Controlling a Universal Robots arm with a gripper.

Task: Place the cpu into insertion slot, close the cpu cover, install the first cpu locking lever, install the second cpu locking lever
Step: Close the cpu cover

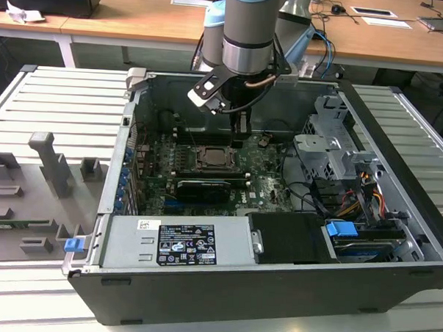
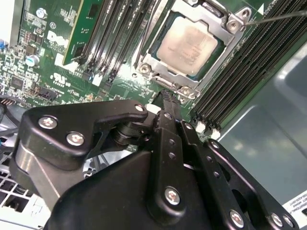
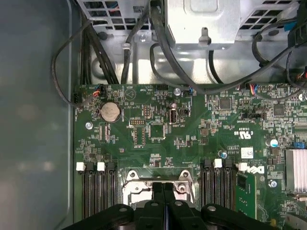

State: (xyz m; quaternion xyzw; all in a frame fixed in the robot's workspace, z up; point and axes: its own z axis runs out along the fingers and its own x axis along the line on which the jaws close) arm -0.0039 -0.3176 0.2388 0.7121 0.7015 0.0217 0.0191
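Hovering near the cpu (image 2: pixel 189 43), gripper (image 2: pixel 165 93) closed on nothing.
Chip's seated, cpu cover (image 2: pixel 168 76) looks down; levers (image 2: pixel 278 17) maybe unlatched.

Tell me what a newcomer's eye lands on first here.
In the exterior view, the robot arm reaches down into an open computer case above the green motherboard. In the second wrist view, the black gripper, fingers shut, hangs close to the silvery cpu, which lies framed by the metal cpu cover.

Silvery cpu (image 2: pixel 188 44) beneath closed cpu cover (image 2: pixel 163 71)
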